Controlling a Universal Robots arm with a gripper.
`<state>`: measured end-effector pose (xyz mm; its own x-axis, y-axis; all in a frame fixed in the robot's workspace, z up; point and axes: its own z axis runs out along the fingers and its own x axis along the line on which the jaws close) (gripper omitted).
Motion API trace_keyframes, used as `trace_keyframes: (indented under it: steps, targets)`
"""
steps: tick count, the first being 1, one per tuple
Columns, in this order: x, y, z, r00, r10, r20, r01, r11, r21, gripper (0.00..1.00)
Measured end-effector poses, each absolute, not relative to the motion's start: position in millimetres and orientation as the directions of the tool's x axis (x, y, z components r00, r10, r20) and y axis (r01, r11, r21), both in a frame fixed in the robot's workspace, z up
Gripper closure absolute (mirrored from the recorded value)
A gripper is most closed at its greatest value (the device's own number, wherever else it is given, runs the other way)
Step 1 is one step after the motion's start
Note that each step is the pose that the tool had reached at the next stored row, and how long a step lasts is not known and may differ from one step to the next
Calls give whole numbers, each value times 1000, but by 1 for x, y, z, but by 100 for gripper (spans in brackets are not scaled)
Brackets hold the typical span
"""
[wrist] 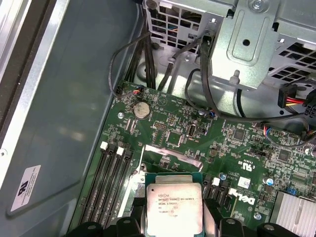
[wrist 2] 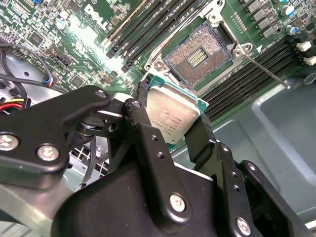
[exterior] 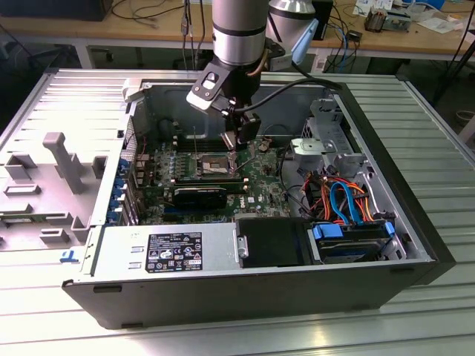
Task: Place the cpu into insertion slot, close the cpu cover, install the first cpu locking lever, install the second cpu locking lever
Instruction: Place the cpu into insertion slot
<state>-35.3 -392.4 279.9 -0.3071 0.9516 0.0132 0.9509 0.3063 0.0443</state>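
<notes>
Grip is clenched: the black two-fingered gripper (wrist 2: 170, 123) pinches the cpu (wrist 2: 170, 111), a small flat square chip with a dull silver-grey metal top on a green base. It holds the chip by two opposite edges, one black finger (wrist 2: 140, 123) on each side.

The insertion slot (wrist 2: 200, 57), a square dark socket with a metal rim and a bare field of gold contacts, lies just beyond the chip's free edge. That puts it straight ahead of the fingertips. The chip is near the slot but not over it, and the two are apart. The chip's sides look clearly turned from the slot's rim, so I judge that some turning is needed. What separates them is a short offset across the green circuit board (wrist 2: 84, 44) and some height.

A thin silver metal rod (wrist 2: 266, 71) juts outward from one corner of the slot, across the long black memory slots (wrist 2: 256, 64) beside it.

In the exterior view the silver-and-black arm (exterior: 237, 30) comes down nearly vertically into the open grey computer case (exterior: 223, 289). Its wrist points downward, and the gripper hangs above the board just to the exterior view's right of the slot.
</notes>
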Motion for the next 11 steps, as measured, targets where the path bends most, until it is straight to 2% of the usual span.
trace_keyframes:
  steps: [11]
  targets:
    - [-35,-392,280,-268,963,13,963,267,44,45]
